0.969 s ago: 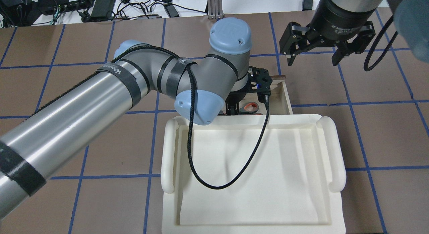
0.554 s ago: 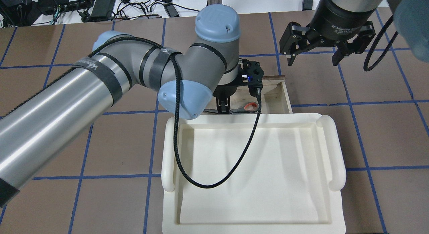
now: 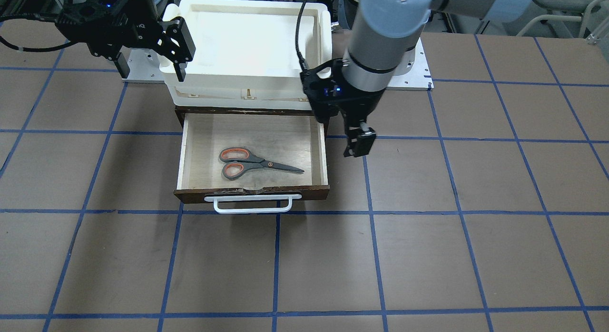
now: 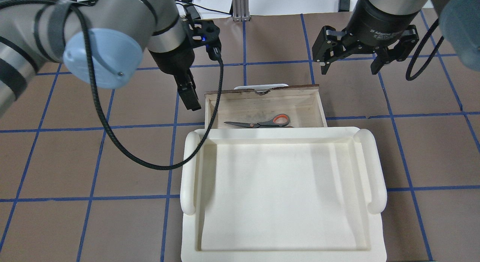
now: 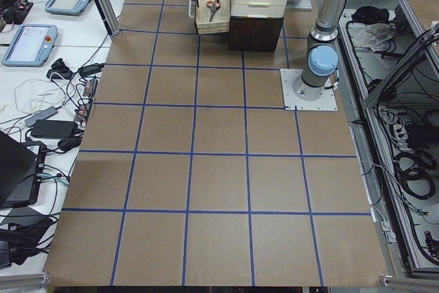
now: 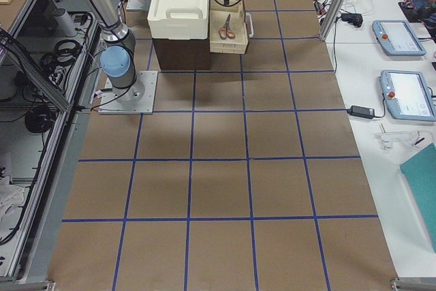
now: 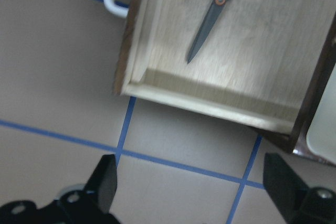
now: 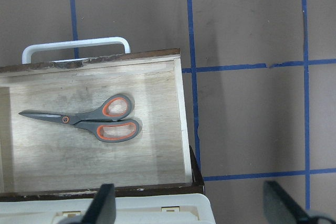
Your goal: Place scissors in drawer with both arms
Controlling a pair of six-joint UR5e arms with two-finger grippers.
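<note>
Grey scissors (image 3: 259,164) with orange-lined loops lie flat on the pale floor of the pulled-out drawer (image 3: 324,151), so the placing seems done. The left gripper (image 3: 357,146) hangs just outside the drawer's side wall, fingers spread and empty. The right gripper (image 4: 349,68) hovers apart, also wide and empty, perhaps leaving the drawer free for closing.
</note>
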